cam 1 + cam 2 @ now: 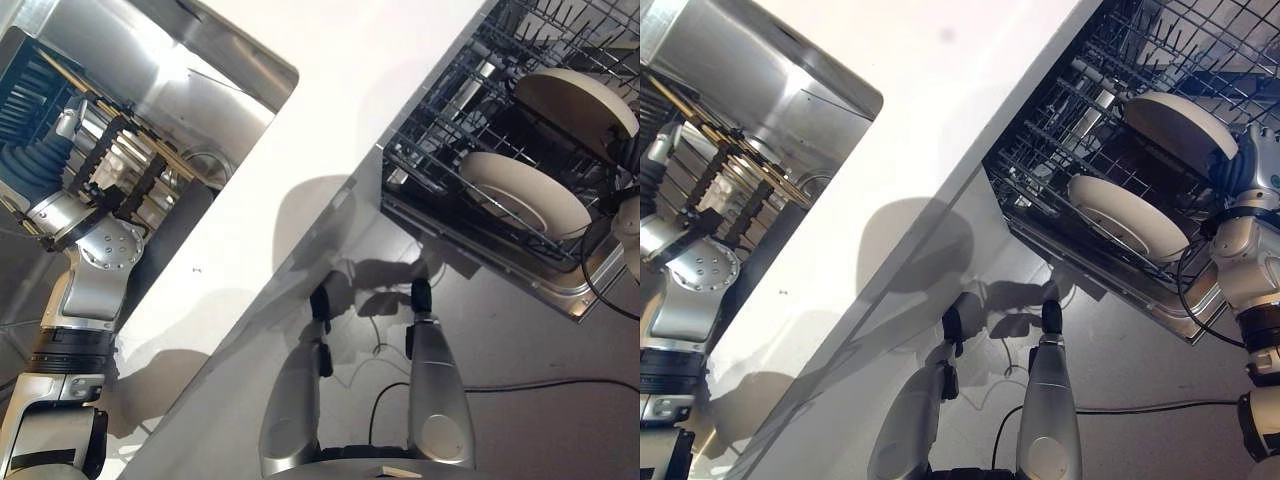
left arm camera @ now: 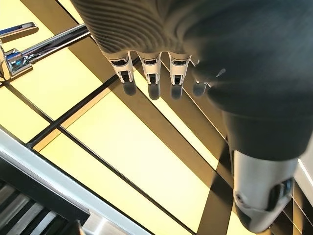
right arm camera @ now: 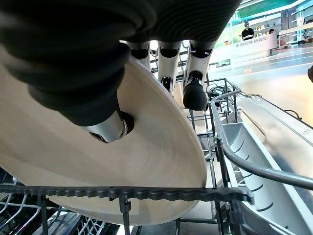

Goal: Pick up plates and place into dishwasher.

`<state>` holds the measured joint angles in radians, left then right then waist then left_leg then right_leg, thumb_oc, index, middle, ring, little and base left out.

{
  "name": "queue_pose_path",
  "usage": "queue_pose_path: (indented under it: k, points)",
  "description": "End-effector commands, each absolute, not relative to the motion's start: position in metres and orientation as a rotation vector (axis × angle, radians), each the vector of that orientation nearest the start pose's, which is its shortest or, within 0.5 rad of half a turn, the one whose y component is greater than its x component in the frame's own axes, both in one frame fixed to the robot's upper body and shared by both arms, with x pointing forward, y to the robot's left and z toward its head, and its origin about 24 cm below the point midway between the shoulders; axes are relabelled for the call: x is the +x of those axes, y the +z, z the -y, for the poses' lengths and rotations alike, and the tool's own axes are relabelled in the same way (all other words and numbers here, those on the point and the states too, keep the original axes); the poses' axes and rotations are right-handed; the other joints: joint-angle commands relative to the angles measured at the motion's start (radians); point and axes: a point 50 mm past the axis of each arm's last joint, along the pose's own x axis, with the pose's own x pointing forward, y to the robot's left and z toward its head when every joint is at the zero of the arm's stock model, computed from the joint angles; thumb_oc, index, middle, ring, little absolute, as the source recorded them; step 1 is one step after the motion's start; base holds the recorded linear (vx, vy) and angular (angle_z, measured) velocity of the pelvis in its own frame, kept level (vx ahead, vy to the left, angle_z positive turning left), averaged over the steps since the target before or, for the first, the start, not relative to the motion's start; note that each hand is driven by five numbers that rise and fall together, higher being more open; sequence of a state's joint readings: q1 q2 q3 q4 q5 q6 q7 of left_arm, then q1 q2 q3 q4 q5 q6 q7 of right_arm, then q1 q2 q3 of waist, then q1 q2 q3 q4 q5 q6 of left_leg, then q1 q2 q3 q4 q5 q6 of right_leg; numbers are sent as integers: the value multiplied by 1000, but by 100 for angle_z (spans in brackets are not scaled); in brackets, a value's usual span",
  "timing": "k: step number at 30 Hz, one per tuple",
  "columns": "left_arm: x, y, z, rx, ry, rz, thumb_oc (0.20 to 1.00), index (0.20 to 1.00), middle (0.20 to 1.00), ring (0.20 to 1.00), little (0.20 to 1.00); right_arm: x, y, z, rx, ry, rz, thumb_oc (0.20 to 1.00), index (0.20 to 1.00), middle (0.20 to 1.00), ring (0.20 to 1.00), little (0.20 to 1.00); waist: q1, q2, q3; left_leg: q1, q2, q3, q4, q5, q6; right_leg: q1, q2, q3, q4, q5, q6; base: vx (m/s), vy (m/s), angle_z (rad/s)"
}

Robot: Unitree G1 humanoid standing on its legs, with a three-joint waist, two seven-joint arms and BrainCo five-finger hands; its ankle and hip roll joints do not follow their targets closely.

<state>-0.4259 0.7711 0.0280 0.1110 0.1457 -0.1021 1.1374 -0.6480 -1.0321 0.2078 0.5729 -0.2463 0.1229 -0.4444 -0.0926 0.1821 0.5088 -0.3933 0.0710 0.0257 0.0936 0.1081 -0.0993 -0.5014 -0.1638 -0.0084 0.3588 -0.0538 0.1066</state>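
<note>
Dark ribbed cover and silver fingers (image 3: 194,90) of the robot's right hand (image 3: 105,125) crowd the right wrist view, curled with the thumb round a cream plate (image 3: 98,166) whose face fills the space just beyond them, the thumb pressed on the near face and the fingers reaching over its upper edge. From the head views that held plate (image 1: 1180,120) stands on edge at the far right of the dishwasher rack (image 1: 1060,130), its flat face tilted toward the hand, which comes in from the right side; the plate's lower rim sits down among the wire tines, so the coming move, by this reading, turns on whether the rim is seated between them before the fingers let go. A second plate (image 1: 1125,215) leans in the same rack just nearer and to the left, close beside the first but not visibly touching it. The rack is pulled out beyond the right edge of the white desk (image 1: 330,110). Well apart, at the far left, the left hand (image 2: 156,68) hovers with its fingers straight and relaxed, holding nothing, above a sink (image 1: 200,90) set in the desk, where a chrome tap (image 2: 29,41) and pale panels crossed by dark bars show beyond the fingertips. The right hand is plainly the one at work on the plate.
</note>
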Motion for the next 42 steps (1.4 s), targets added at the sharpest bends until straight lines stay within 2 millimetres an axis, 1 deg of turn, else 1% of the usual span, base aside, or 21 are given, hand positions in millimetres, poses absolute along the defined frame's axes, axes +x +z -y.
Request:
queue_pose_path:
  k: [1,4,7,12,18,23,25,28,33,36,38,42]
  points:
    - [277,224,-286,490,1095,868,1000,1000,1000,1000,1000,311,227,384,-1325,-818,35,1000,1000,1000,1000,1000,-15,9,11,-48,81,-14,60,-27,-41,-9,-14,2,-66,17,-1,0,0,0]
    - [278,221,-285,497,1084,856,1000,1000,1000,1000,1000,311,227,383,-1308,-815,38,1000,1000,1000,1000,1000,-17,9,8,-42,81,-12,57,-27,-40,-4,-16,2,-73,21,0,0,0,0]
    - [277,216,-284,489,1077,849,1000,1000,1000,1000,1000,310,222,382,-1294,-810,37,1000,1000,1000,1000,1000,-18,6,5,-35,82,-10,54,-28,-39,5,-17,1,-82,25,2,0,0,0]
    - [278,216,-284,482,1057,843,1000,1000,1000,1000,1000,309,220,383,-1271,-814,41,1000,1000,1000,1000,1000,-15,-2,-6,-20,84,-6,48,-30,-38,25,-21,-6,-104,35,6,-2,0,2]
    - [277,211,-287,492,1047,816,1000,1000,1000,1000,1000,304,214,381,-1247,-811,57,1000,1000,1000,1000,1000,-17,-20,-28,7,89,-2,41,-35,-37,59,-24,-14,-129,48,11,6,0,1]
    - [276,208,-288,505,1030,797,1000,1000,1000,1000,1000,299,213,378,-1165,-855,130,1000,1000,1000,1000,1000,-18,-34,-47,31,91,0,39,-44,-35,88,-24,-18,-149,56,13,0,0,0]
    - [275,201,-288,502,1033,775,1000,1000,1000,1000,1000,296,216,374,-1094,-907,203,1000,1000,1000,1000,1000,-23,-36,-57,43,90,1,39,-50,-33,100,-22,-17,-153,55,12,48,37,-1]
    - [271,187,-287,496,1036,748,1000,1000,1000,1000,1000,286,209,368,-1003,-971,285,1000,1000,1000,1000,1000,-33,-39,-75,71,89,6,30,-59,-31,126,-22,-13,-168,56,14,65,67,1]
    - [263,172,-288,497,1029,712,1000,1000,1000,1000,1000,269,194,363,-948,-993,320,1000,1000,1000,1000,1000,-45,-41,-107,106,87,17,28,-73,-28,155,-33,-5,-186,63,20,58,71,1]
    - [260,166,-290,500,1028,689,1000,1000,1000,1000,1000,263,193,362,-921,-1003,335,1000,1000,1000,1000,1000,-50,-42,-124,126,88,25,32,-81,-28,175,-38,0,-194,65,23,63,49,-1]
    - [260,163,-290,508,1021,681,1000,1000,1000,1000,1000,258,191,362,-861,-1028,354,1000,1000,1000,1000,1000,-55,-41,-127,131,87,29,39,-87,-27,179,-41,4,-193,66,25,13,36,-2]
    - [260,156,-285,503,1023,669,1000,1000,1000,1000,1000,252,191,358,-735,-1045,414,1000,1000,1000,1000,1000,-68,-26,-120,120,81,32,67,-98,-26,160,-49,14,-171,60,24,-28,99,-3]
